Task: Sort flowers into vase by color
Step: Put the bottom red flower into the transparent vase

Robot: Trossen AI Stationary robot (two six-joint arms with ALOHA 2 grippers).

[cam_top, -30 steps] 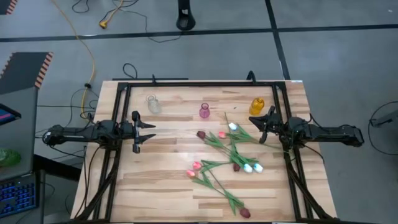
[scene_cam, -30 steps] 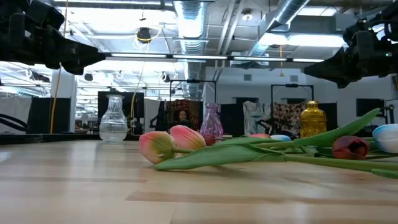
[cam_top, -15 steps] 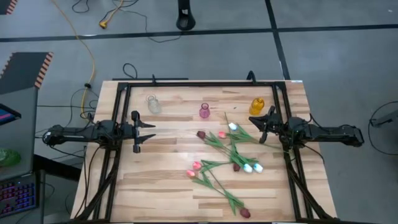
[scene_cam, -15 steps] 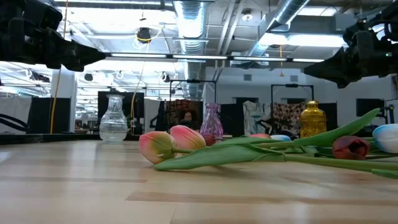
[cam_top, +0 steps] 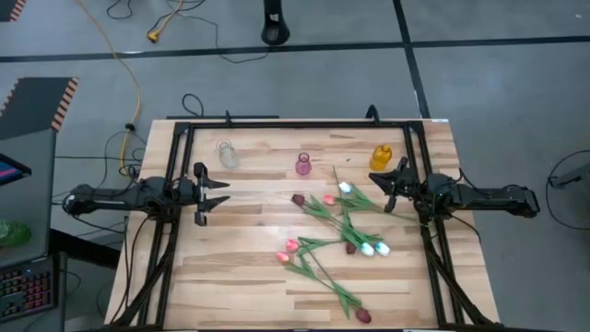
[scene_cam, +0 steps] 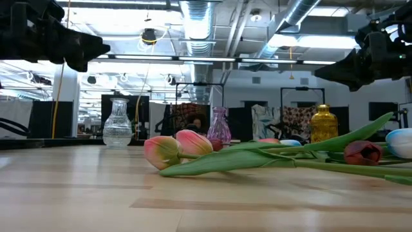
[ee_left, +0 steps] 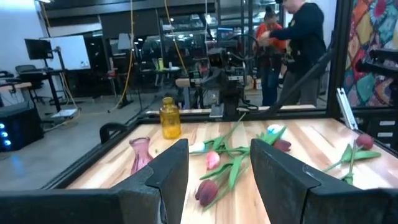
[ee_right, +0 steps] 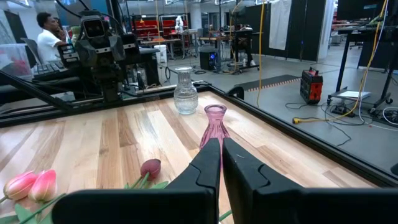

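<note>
The left gripper point(cam_top: 205, 194), open and empty, has risen slightly. The small artificial tulips point(cam_top: 334, 242) lie diagonally at table centre-right, nearer the shut, empty right gripper point(cam_top: 392, 185).

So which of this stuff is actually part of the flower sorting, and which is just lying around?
Part of the job:
- flowers scattered on the table
- clear vase
- pink vase
- amber vase

Just lying about:
- yellow cable on the floor
- black stand base beyond the table
</note>
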